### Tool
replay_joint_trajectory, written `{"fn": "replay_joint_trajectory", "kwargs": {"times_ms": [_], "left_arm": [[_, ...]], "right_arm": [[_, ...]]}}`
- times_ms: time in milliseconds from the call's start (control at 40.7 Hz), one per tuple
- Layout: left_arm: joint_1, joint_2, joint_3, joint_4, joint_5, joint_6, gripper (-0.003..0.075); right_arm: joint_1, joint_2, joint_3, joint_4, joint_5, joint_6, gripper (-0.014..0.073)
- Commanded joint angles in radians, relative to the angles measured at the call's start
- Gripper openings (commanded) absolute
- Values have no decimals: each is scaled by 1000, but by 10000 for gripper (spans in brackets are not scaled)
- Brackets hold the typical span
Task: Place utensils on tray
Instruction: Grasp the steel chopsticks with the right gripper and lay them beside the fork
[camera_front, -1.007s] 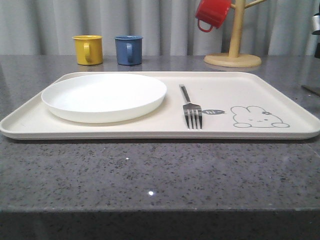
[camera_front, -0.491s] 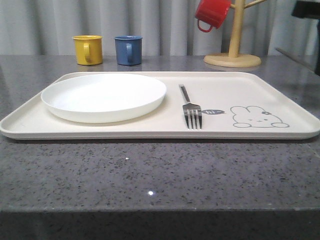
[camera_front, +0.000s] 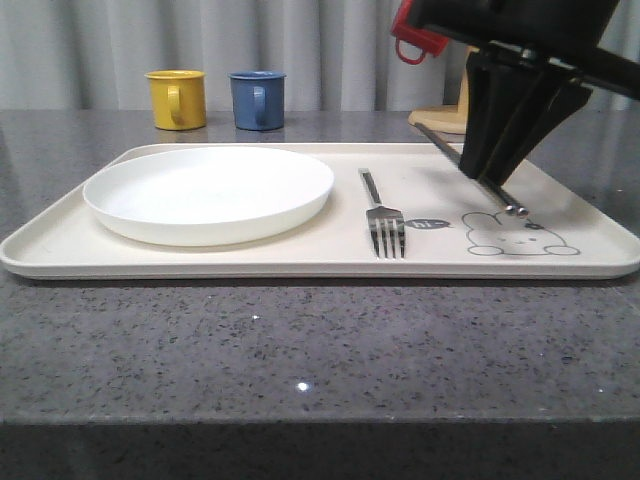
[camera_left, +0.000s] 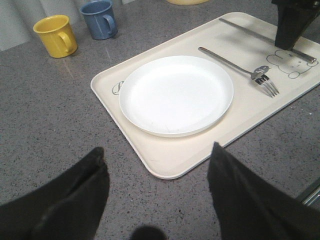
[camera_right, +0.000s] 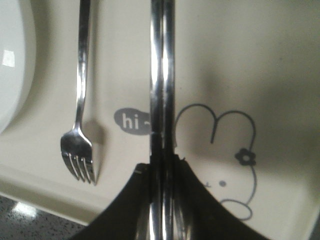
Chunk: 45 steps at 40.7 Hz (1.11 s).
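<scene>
Chopsticks (camera_front: 470, 168) slant lengthwise over tray (camera_front: 560, 262) — right fingers (camera_front: 487, 135) clamping them.

A grey speckled stone counter (camera_front: 300, 340) fills the lower frame; pale pleated curtains (camera_front: 330, 50) hang across the upper background

Right gripper (camera_front: 497, 178) at upper right, clamping chopsticks (camera_front: 470, 170) angled above tray (camera_front: 300, 262). Fork (camera_front: 382, 220) at centre, beside plate (camera_front: 208, 193). Yellow cup (camera_front: 176, 99), blue cup (camera_front: 257, 99) upper left.
</scene>
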<state>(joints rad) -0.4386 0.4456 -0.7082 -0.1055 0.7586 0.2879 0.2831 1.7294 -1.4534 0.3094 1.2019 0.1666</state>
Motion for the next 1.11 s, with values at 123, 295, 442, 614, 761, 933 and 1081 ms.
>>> {"fn": "replay_joint_trajectory", "kwargs": {"times_ms": [123,295,442,614,761,933,1081], "left_arm": [[-6,5,-28,-15,-78,-10,422],[-6,5,-28,-15,-78,-10,422],[-6,5,-28,-15,-78,-10,422],[-6,5,-28,-15,-78,-10,422],[-6,5,-28,-15,-78,-10,422],[-6,5,-28,-15,-78,-10,422],[-6,5,-28,-15,-78,-10,422]], "right_arm": [[-1,9,-32,75,-67,37,41],[-1,20,-32,75,-89,59,104],[-1,23,-32,74,-91,59,226],[-1,24,-36,61,-97,58,248],[-1,-2,-57,9,-84,19,248],[-3,-118,-53,-197,-82,-3,246],[-70,-201,-28,-347,-20,-3,246]]}}
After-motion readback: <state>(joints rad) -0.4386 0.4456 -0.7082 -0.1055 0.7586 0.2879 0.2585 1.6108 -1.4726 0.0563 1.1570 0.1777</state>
